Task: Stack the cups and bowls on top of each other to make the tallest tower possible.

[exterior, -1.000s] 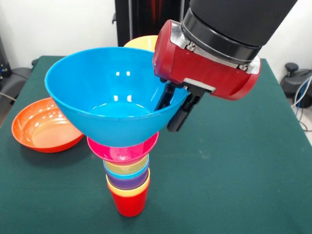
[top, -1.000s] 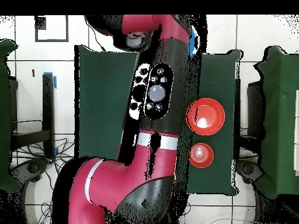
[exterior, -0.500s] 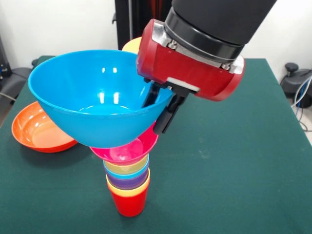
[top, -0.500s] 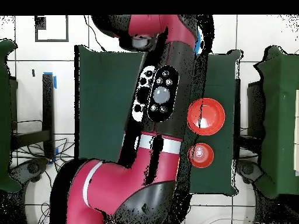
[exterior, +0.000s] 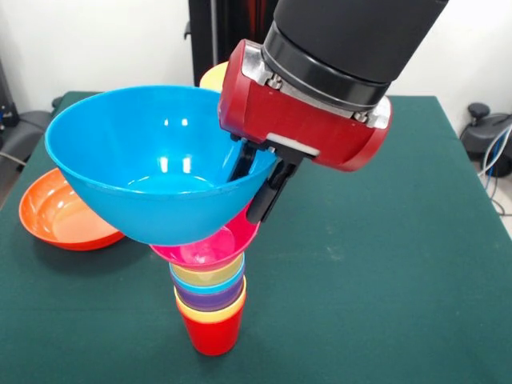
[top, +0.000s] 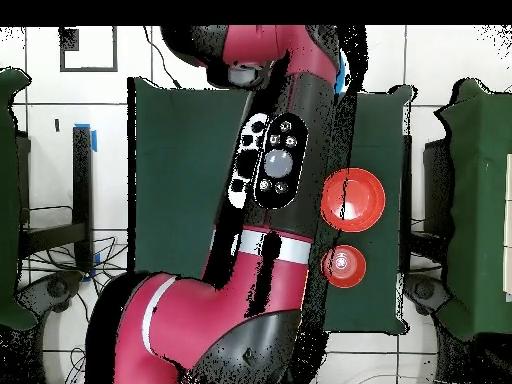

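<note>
**Blue bowl carried left over the tower**

Since a second ago the gripper, its jaws clamped on the rim of the large blue bowl, has shifted left. The bowl now hides more of the wide orange bowl and sits off-centre above the pink bowl.

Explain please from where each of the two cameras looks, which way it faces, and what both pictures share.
Front view: sits across the green table, faces the robot; shows the red wrist and the pincer gripping the rim of the large glossy blue plastic bowl over the tower of nested cups.
Overhead view: sits above the table, looks straight down; the red and black arm fills the middle and hides the tower.
Shared: the arm, the table and the wide shallow orange plastic bowl.
</note>
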`<state>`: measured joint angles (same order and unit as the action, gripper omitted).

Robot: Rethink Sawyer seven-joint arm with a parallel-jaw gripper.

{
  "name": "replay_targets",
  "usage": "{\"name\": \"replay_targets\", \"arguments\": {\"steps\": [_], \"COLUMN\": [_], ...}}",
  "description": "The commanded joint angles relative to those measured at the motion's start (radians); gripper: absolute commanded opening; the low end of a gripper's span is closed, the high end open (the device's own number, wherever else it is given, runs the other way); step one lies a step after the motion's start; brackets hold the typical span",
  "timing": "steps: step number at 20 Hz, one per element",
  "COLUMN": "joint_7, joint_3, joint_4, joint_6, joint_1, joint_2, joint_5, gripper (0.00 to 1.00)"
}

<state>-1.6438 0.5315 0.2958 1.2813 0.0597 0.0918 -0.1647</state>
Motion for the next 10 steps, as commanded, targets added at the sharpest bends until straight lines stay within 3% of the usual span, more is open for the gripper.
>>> {"name": "replay_targets", "arguments": {"steps": [1, 10], "joint_7": [0.229, 0.201], "joint_3": [-0.089, -0.087], "joint_4": [0.099, 0.075], "joint_6": [-0.004, 0.006], "joint_1": [-0.004, -0.007], "joint_2": [-0.003, -0.021], "joint_5": [0.053, 0.042], "gripper": [0.0, 0.0]}}
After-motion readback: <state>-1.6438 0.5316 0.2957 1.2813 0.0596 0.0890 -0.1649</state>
